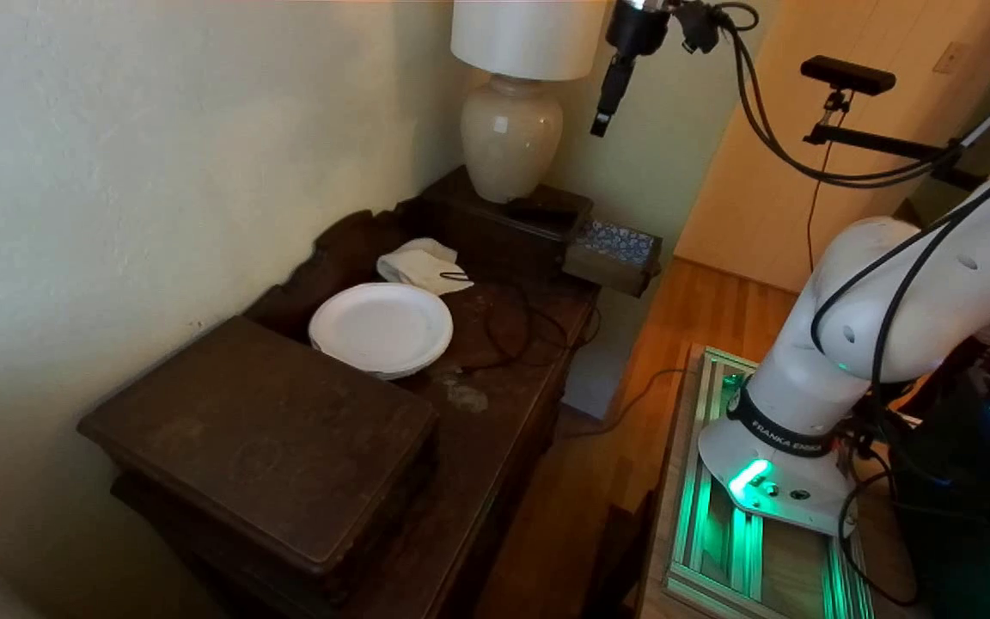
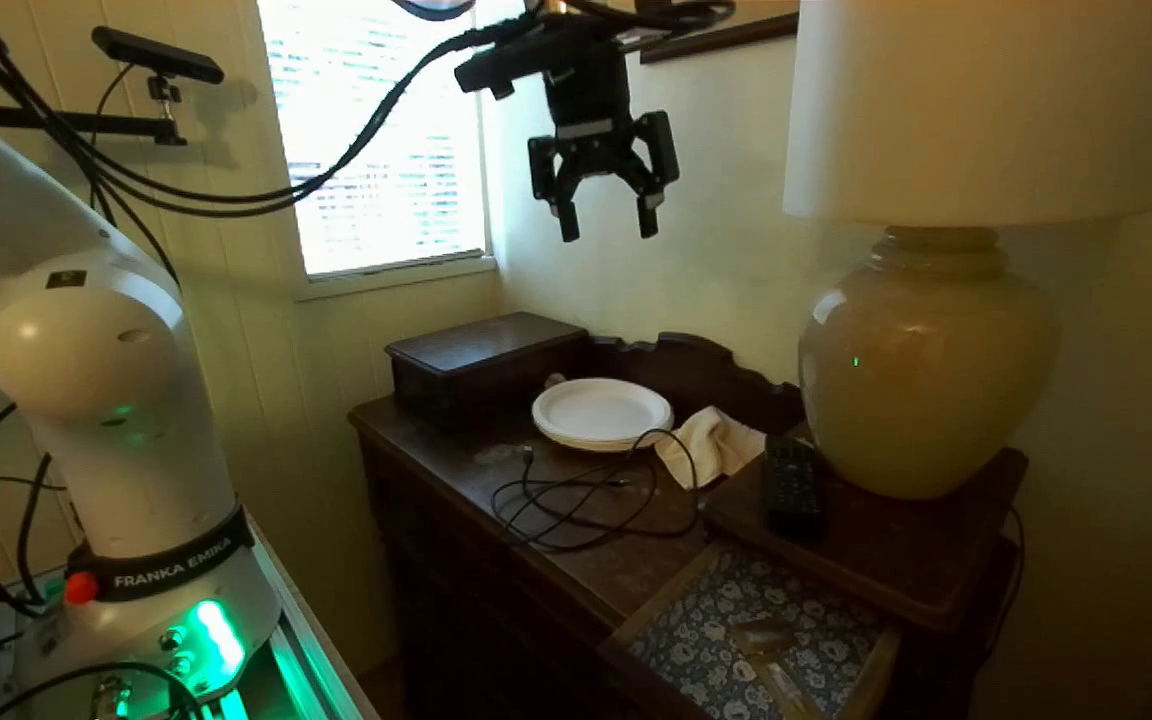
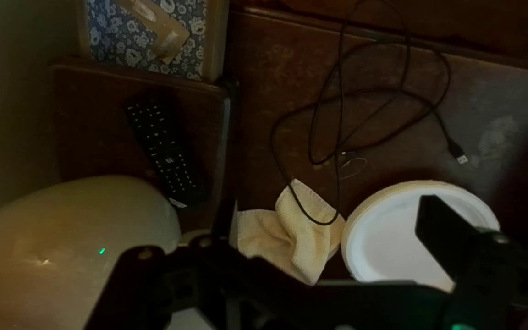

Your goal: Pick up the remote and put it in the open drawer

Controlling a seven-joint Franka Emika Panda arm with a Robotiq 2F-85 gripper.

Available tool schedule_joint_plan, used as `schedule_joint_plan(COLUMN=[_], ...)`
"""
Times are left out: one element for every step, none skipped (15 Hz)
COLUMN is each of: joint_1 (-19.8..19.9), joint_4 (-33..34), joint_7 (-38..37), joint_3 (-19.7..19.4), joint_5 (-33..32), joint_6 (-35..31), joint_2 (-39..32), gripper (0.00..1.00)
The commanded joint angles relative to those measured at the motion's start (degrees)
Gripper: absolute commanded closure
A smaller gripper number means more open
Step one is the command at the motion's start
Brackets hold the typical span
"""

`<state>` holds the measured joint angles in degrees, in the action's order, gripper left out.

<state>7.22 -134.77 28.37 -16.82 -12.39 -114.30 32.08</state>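
beside lamp (image 2: pixel 936 265), seemingly plastic remote (image 2: pixel 793 487)

White glare at the window (image 2: pixel 401 180) in an exterior view; dim, shadowy wrist view.

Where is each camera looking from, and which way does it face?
An exterior view: near the lamp, facing the window; part of the arm and the open gripper show.
An exterior view: high near the wooden box, looking down toward the lamp; arm and gripper show.
Wrist view: on the arm itself, looking down at remote, cloth and plates; gripper fingers show.
Both exterior views share the arm, lamp and open drawer.
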Motion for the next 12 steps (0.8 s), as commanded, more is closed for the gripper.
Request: schedule_joint_plan(joint_1=[-0.13,0.42,0.99,1.13,1.28,1.74,2.15,2.46,2.64,2.95,4.56,4.94], joint_4=[-1.94,-2.50,-3.20,-3.41,-3.69,-3.44,-3.20,-2.88,-2.58,-2.07,-3.79,-3.65], joint_7=[11.95,14.60,16.63,19.18,21.75,23.56,24.86,26.55,28.63,29.73,26.67,27.84], joint_3=[-5.16,-6.38,-7.32,-8.56,-9.70,-10.66,-11.33,-12.13,-12.86,-13.26,-10.42,-10.73], joint_5=[-2.33,-2.29,-2.24,-1.26,-0.49,0.18,0.92,1.79,2.97,4.81,2.54,3.54], joint_6=[-8.07,-11.29,-14.93,-17.73,-20.70,-22.96,-25.06,-26.82,-28.27,-28.77,-27.01,-27.96], joint_2=[-4.14,-5.66,-7.27,-9.19,-11.01,-13.24,-15.40,-17.48,-19.36,-21.27,-17.50,-19.15], gripper=[0.00,0.00,0.00,0.00,0.00,0.00,0.00,0.00,0.00,0.00,0.00,0.00])
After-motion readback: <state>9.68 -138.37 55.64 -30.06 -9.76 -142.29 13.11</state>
